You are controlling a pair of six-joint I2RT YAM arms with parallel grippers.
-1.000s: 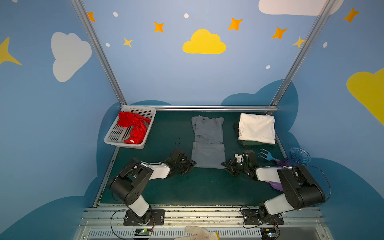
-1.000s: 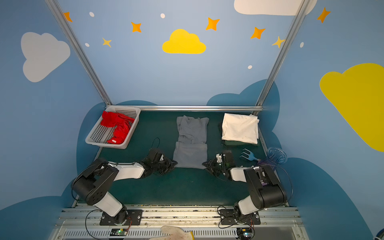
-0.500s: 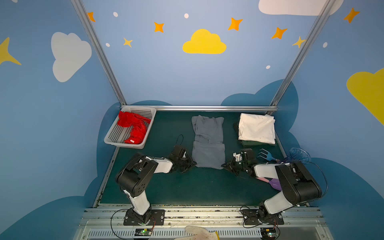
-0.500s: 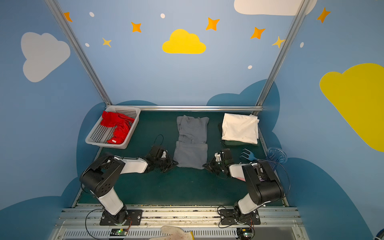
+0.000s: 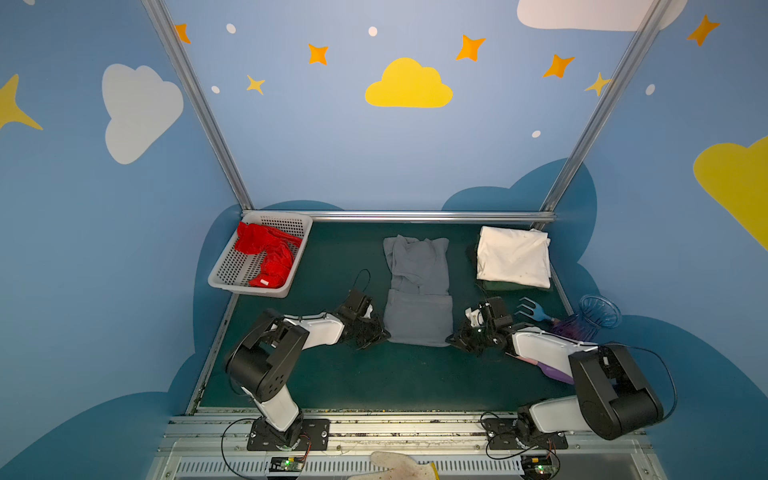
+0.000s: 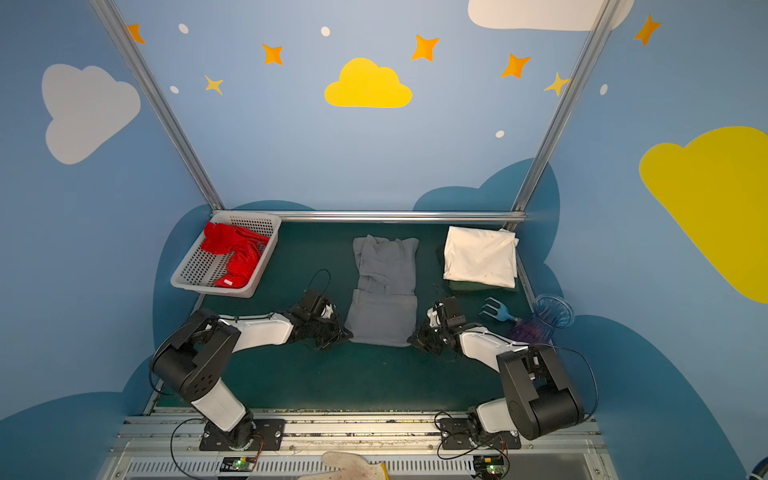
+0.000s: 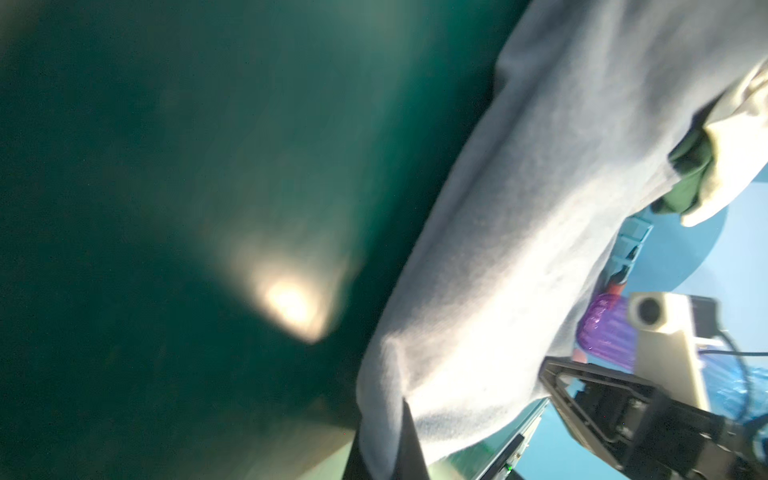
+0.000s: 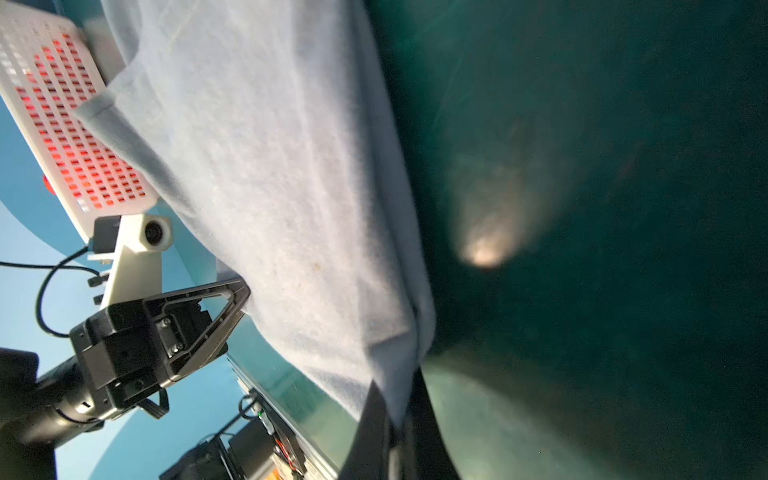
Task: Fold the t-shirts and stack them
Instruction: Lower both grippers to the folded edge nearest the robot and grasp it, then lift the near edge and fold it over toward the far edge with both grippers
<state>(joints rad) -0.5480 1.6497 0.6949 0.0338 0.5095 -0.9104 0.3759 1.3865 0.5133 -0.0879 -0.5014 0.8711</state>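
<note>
left hand point(image 5: 383, 335) and right hand point(image 5: 451, 340) each pinch a near corner of the grey t-shirt point(image 5: 417, 322) on the mat point(image 5: 374, 376).

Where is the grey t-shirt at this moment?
In both top views the grey t-shirt lies mid-table between the basket and the cream t-shirt, its near corners pinched by the left hand and right hand.

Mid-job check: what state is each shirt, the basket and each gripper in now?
grey t-shirt: partly folded, lying flat
cream-white t-shirt: folded, on dark green cloth
basket: upright
red t-shirt: crumpled, in the basket
left gripper: shut on grey t-shirt corner
right gripper: shut on grey t-shirt corner
</note>
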